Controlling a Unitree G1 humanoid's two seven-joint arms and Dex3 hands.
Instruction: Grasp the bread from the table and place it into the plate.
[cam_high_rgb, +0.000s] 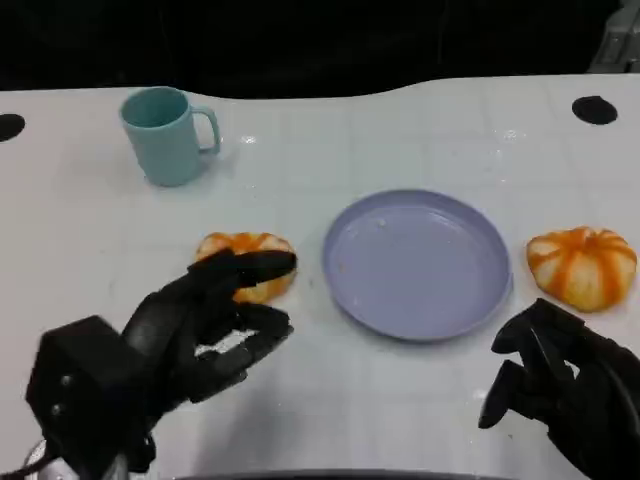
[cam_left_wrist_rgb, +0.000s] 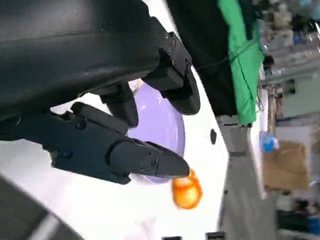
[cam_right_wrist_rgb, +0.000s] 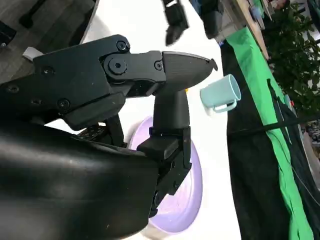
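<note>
At the near edge of the white tabletop (cam_high_rgb: 400, 420), toward its left corner, the left hand (cam_high_rgb: 205, 335) was held well above the surface, its fingers spread and slightly curled, nothing gripped between them. Its upper fingertips (cam_high_rgb: 275, 265) were seen lying over the near side of one bread roll (cam_high_rgb: 247, 262); the roll was not touched. Toward the near right corner, the right hand (cam_high_rgb: 560, 385) was raised with its fingers loosely bent and apart, holding nothing.

Just beyond the left hand, the orange-striped bread roll was set on the tabletop, just left of the lavender plate (cam_high_rgb: 418, 263) and apart from it. The plate was placed near the middle of the tabletop. A second bread roll (cam_high_rgb: 582, 265) was found just right of the plate, beyond the right hand and apart from it.

Farther back, toward the far left corner, a teal mug (cam_high_rgb: 165, 135) was stood upright, its handle turned to the right.
</note>
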